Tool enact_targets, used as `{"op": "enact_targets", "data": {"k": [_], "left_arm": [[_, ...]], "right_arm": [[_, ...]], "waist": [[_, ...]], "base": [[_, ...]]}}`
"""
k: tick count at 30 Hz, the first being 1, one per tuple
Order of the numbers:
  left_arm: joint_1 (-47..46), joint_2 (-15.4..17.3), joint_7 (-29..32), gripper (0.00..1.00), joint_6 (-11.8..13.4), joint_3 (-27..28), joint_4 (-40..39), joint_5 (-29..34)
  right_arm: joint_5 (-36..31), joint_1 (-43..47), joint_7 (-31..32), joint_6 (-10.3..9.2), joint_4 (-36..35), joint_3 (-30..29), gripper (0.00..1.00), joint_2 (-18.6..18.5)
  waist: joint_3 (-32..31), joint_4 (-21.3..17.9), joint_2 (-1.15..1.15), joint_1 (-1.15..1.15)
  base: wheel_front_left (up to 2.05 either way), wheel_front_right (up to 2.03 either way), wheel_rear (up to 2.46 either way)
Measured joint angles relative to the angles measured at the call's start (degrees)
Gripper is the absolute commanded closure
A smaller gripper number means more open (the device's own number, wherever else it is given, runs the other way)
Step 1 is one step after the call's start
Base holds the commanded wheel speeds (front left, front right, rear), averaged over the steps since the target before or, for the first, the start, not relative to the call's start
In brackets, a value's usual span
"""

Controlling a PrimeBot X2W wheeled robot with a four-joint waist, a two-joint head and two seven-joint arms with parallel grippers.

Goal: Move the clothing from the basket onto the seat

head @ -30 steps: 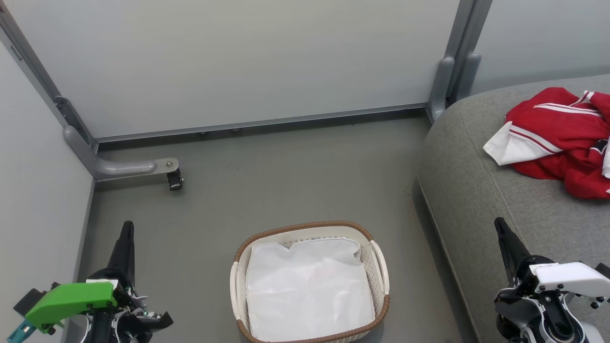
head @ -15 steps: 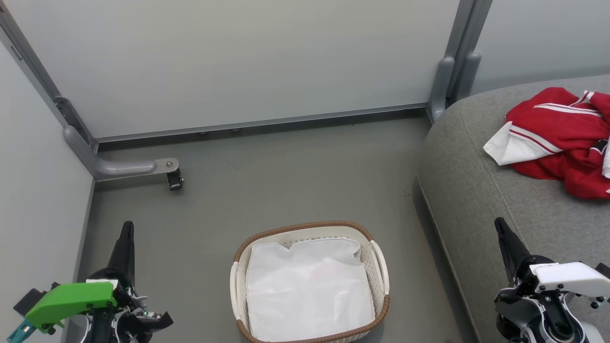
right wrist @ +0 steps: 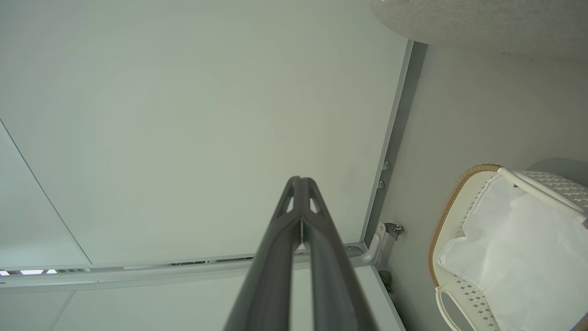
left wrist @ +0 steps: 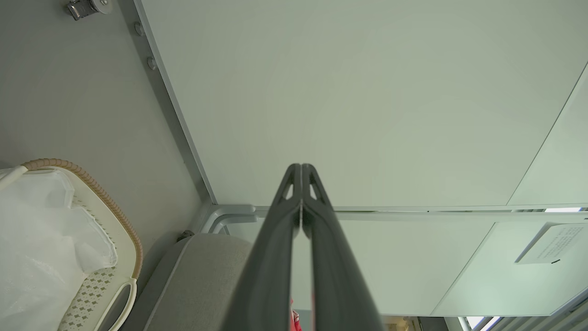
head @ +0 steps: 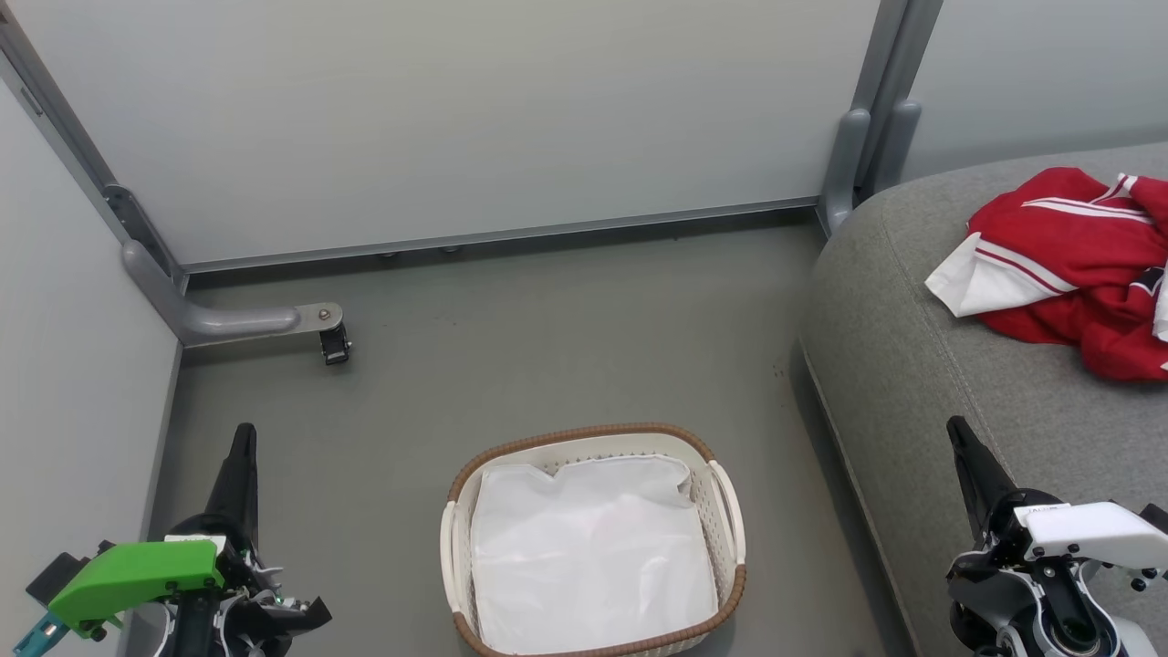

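— Asked after the clothing [head: 1068, 265].
— Lay heaped on the seat [head: 912, 383], red with white trim and thin stripes, up at the far right.
— Near any fingers?
— Sat well apart from both pairs: beyond the right fingers [head: 976, 474] and off to their right, far across from the left fingers [head: 237, 484]. Touched neither.
— Gripping anything?
— Pressed together on nothing, both pairs, tips pointing toward the wall panels.
— And the basket [head: 584, 432]?
— Stood on the floor [head: 456, 365] between the two pairs, with a white liner sheet [head: 593, 557] inside.
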Motion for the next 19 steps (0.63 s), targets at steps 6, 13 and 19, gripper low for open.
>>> {"op": "enact_targets", "data": {"k": [6, 13, 19], "left_arm": [[0.0, 0.0, 0.0, 1.0, 0.0, 0.0, -0.01, 0.0], [0.0, 0.0, 0.0, 1.0, 0.0, 0.0, -0.01, 0.0], [0.0, 0.0, 0.0, 1.0, 0.0, 0.0, -0.01, 0.0]], "right_arm": [[0.0, 0.0, 0.0, 0.0, 0.0, -0.01, 1.0, 0.0], [0.0, 0.0, 0.04, 0.0, 0.0, -0.01, 1.0, 0.0], [0.0, 0.0, 0.04, 0.0, 0.0, -0.02, 1.0, 0.01]], "waist": [[0.0, 0.0, 0.0, 0.0], [0.0, 0.0, 0.0, 0.0], [0.0, 0.0, 0.0, 0.0]], "base": [[0.0, 0.0, 0.0], [0.0, 0.0, 0.0], [0.0, 0.0, 0.0]]}}
